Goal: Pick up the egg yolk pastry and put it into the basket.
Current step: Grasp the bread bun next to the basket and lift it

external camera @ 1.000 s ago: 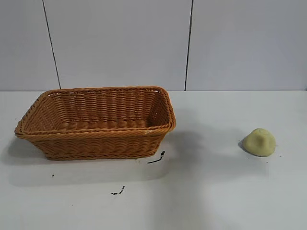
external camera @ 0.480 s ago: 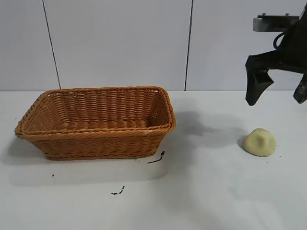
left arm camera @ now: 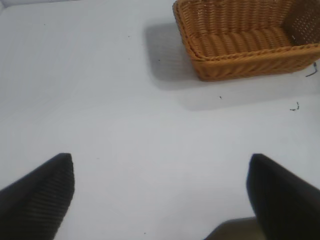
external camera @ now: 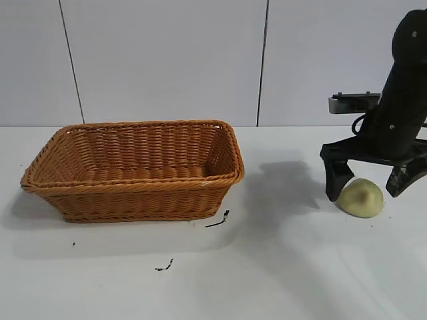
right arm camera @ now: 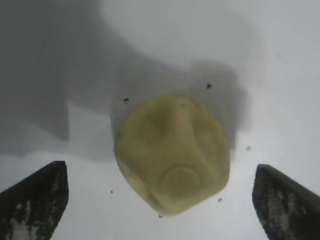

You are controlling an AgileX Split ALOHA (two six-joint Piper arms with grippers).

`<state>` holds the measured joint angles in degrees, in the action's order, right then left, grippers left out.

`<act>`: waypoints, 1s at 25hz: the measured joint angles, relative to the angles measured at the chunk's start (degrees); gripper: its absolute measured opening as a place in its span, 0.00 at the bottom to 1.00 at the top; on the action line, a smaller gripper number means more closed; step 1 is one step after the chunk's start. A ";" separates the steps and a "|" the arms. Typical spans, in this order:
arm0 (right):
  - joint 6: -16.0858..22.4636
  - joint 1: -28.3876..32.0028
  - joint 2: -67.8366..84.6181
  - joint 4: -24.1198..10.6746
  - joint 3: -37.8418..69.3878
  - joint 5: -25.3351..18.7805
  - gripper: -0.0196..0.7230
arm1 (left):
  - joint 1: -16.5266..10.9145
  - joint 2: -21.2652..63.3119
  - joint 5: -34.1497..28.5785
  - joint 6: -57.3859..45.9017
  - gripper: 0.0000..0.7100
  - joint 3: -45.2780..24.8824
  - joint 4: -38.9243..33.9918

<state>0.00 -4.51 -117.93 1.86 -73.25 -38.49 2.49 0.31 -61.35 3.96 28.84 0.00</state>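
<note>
The egg yolk pastry (external camera: 361, 198) is a pale yellow-green dome with a dent, lying on the white table at the right. My right gripper (external camera: 363, 194) is open and low over it, with one finger on each side and not touching it. In the right wrist view the pastry (right arm camera: 172, 150) lies between the spread fingers of the right gripper (right arm camera: 160, 170). The orange-brown wicker basket (external camera: 133, 187) stands at the left, with nothing in it. My left gripper (left arm camera: 160, 160) is open and holds nothing; it hangs over bare table, and the basket (left arm camera: 250, 53) lies farther off. The left arm is out of the exterior view.
Small black marks lie on the table in front of the basket (external camera: 218, 221) (external camera: 164, 266). A pale panelled wall (external camera: 167, 60) stands behind the table. Bare white table (external camera: 287, 253) lies between the basket and the pastry.
The right arm came into view from the upper right and dropped down, so its open fingers now straddle the pastry. The pastry and the basket have not moved.
</note>
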 joint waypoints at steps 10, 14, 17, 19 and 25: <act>0.00 0.00 -1.96 0.00 -0.14 3.35 0.96 | 0.00 0.00 0.00 0.00 0.98 0.00 0.00; 0.00 0.00 -2.11 0.00 -0.14 3.12 0.78 | 0.00 0.00 0.00 0.00 0.98 0.00 0.00; 0.00 0.00 -2.11 -0.22 -0.14 2.72 0.49 | 0.00 0.00 0.00 0.00 0.98 0.00 0.00; 0.00 0.00 -2.11 -0.22 -0.14 2.69 0.29 | 0.00 0.00 0.00 0.00 0.98 0.00 0.00; 0.00 0.00 1.33 -0.28 -1.46 -1.02 0.13 | 0.00 0.00 0.00 0.00 0.98 0.00 0.00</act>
<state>0.00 -4.51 -116.60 1.58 -74.71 -39.51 2.49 0.31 -61.35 3.96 28.84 0.00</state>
